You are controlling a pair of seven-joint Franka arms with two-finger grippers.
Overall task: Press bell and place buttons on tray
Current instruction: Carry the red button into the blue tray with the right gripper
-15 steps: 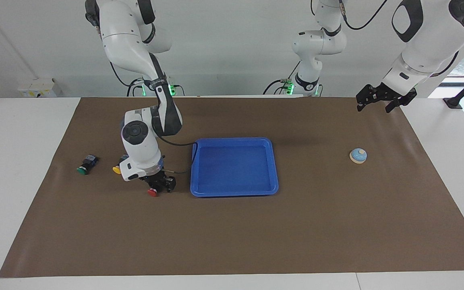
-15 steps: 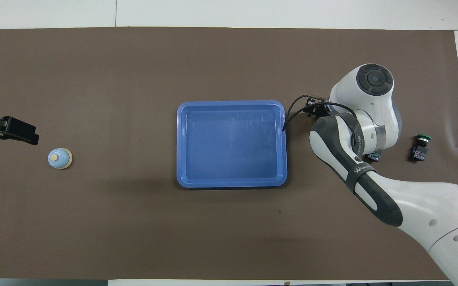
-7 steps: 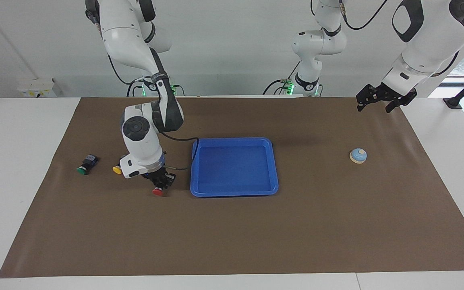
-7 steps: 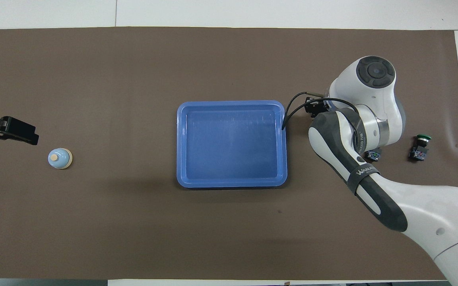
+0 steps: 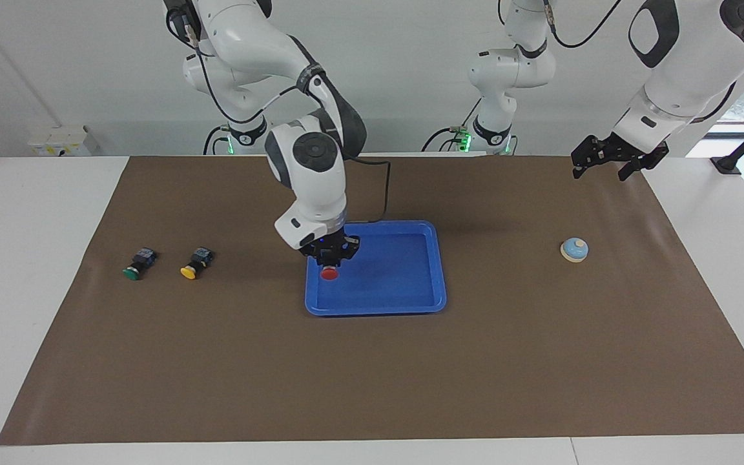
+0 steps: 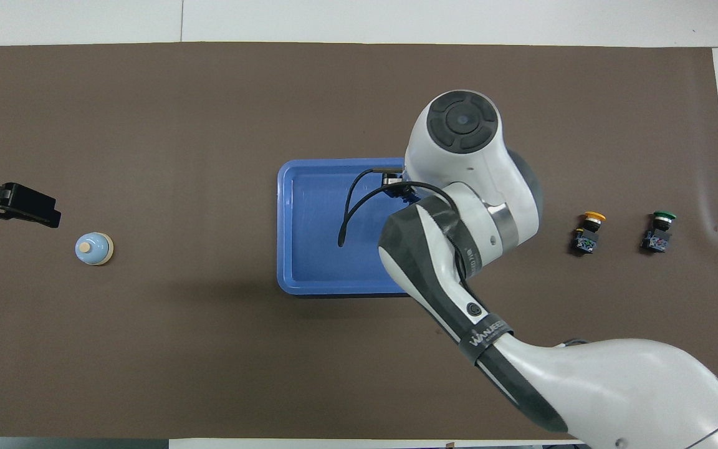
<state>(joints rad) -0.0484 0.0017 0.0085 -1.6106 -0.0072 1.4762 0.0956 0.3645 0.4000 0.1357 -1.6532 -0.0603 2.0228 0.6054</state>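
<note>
I have the right gripper clamped on the red button above the tray, near its rim toward the yellow button, and releasing this high could bounce it out, while the left gripper waits open near the bell.

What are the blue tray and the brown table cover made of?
The tray looks like moulded plastic: even bright blue, rounded corners, a soft sheen on its floor. The table cover looks like matte paper or thin sheet: flat brown, no gloss, faint ripples near its edges. Which of the two, I cannot tell.
</note>
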